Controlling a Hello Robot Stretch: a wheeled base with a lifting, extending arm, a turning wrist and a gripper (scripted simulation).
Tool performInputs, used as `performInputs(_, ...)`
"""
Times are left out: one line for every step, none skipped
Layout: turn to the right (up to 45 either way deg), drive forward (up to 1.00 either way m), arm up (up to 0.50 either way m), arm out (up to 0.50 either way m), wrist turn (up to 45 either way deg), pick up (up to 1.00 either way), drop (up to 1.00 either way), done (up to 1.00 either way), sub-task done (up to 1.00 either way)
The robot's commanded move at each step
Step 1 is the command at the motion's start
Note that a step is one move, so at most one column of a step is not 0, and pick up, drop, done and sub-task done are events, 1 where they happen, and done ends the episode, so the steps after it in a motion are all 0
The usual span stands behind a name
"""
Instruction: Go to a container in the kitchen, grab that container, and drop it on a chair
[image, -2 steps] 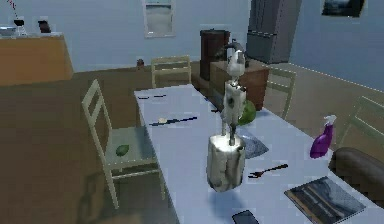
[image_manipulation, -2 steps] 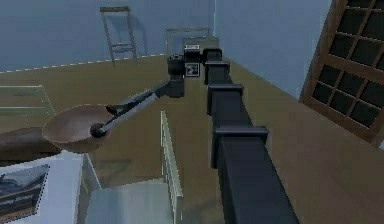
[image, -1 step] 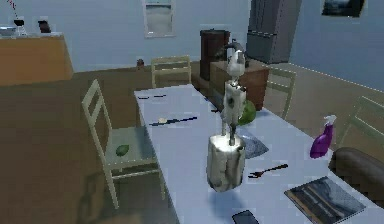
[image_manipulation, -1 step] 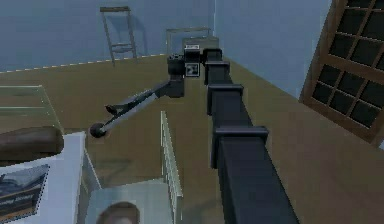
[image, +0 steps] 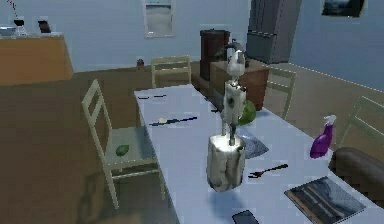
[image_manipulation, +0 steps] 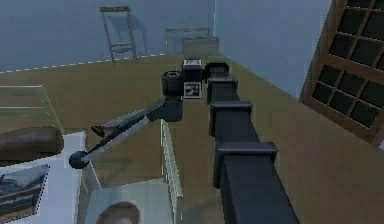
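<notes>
Your gripper sits near the pale wooden chair, and it holds nothing; since the likely container, a purple plastic spray bottle, stands near the right edge of the white table, a hasty reach could knock it off.

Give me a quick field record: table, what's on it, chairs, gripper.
table: long pale top, chairs along both sides
centre: tall sculpture
right side: purple spray bottle
left chair: small green thing on the seat
gripper: extended near a white chair
holding: nothing
</notes>
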Motion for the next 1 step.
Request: performInputs(0.0,0.0,0.0,0.0,0.0,0.0,0.0,1.0,0.0)
